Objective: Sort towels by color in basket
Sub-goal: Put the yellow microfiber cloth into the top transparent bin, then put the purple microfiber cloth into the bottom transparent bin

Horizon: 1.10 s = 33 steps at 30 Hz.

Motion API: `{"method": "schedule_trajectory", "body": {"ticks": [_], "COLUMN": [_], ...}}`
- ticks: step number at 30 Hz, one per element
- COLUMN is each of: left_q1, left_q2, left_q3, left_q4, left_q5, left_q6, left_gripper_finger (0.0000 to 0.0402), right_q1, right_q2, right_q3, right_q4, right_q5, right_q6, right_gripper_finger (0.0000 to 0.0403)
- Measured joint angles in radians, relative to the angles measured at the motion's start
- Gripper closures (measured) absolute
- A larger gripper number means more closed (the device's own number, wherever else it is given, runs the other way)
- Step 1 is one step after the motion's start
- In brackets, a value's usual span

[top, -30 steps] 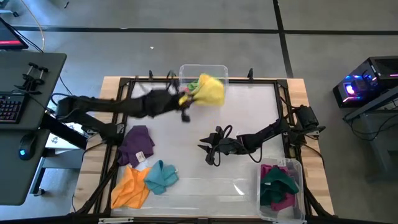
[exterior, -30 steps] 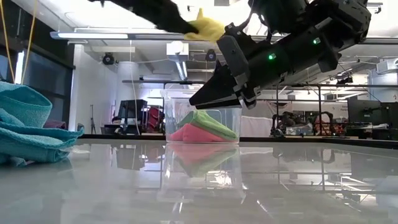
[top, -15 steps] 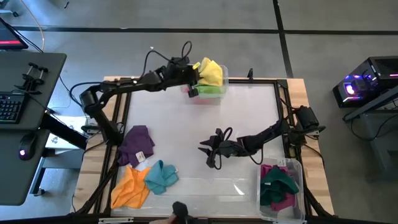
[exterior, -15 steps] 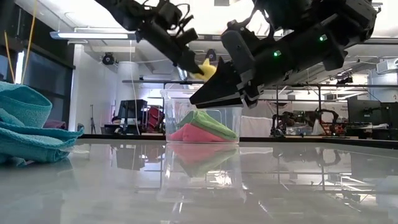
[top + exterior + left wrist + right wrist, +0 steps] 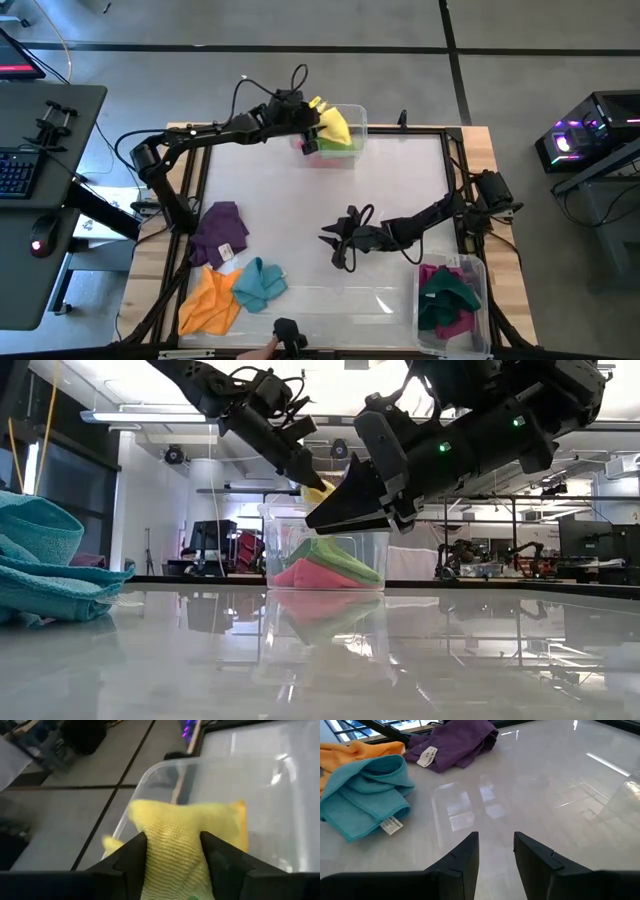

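Observation:
My left gripper [image 5: 316, 124] hangs over the clear far bin [image 5: 350, 112], open, with the yellow towel [image 5: 185, 835] bunched between its fingers. In the low view the yellow towel [image 5: 319, 490] shows just under the fingertips, above the light green and pink towels [image 5: 325, 560] lying in the bin. The purple [image 5: 220, 232], orange [image 5: 208, 300] and teal [image 5: 260, 283] towels lie on the table's near left. My right gripper [image 5: 335, 245] hovers open over the table's middle, with nothing between its fingers. My left gripper has the yellow towel's bunched upper part [image 5: 172, 857] between its spread fingers, and the cloth touches both inner sides. The fingers come slanting down from the table's left. The towel's free end [image 5: 220, 822] droops over the bin, slack.
A second clear bin [image 5: 480, 268] at the near right holds a dark green towel [image 5: 450, 290] and a magenta one. A small dark object [image 5: 288, 333] and a person's hand show at the near edge. Bare tabletop lies between the two bins.
My left gripper has swung from over the table's far middle to the far bin and come down, carrying the yellow towel. The towel now hangs lower, just above the towels in the bin.

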Motion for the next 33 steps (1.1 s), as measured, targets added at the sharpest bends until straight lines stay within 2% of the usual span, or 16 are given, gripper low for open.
{"method": "schedule_trajectory", "body": {"ticks": [6,12,20,26,31,33], "left_q1": [-0.006,-0.011,-0.024,-0.026,-0.099,-0.147], "left_q2": [0.0,0.0,0.0,-0.001,-0.054,-0.076], "left_q3": [0.0,0.0,0.0,0.0,0.0,0.001], "left_q4": [-0.034,-0.045,-0.065,-0.079,-0.033,-0.012], "left_q5": [-0.178,-0.196,-0.106,-0.098,0.0,0.01], "left_q6": [-0.024,-0.019,-0.018,-0.066,-0.097,-0.078], "left_gripper_finger": [0.0223,0.0225,0.0226,0.0239,0.0256,0.0263], "right_q1": [0.0,0.0,0.0,0.0,0.0,-0.003], "right_q2": [0.0,0.0,0.0,0.0,0.0,0.0], "right_q3": [0.0,0.0,0.0,0.0,0.0,0.0], "right_q4": [-0.004,-0.009,-0.01,-0.012,-0.015,-0.018], "right_q5": [0.01,0.011,0.011,0.011,0.02,0.021], "right_q6": [0.001,0.008,0.008,0.009,0.008,0.007], "right_gripper_finger": [0.0284,0.0284,0.0284,0.0284,0.0284,0.0284]}}
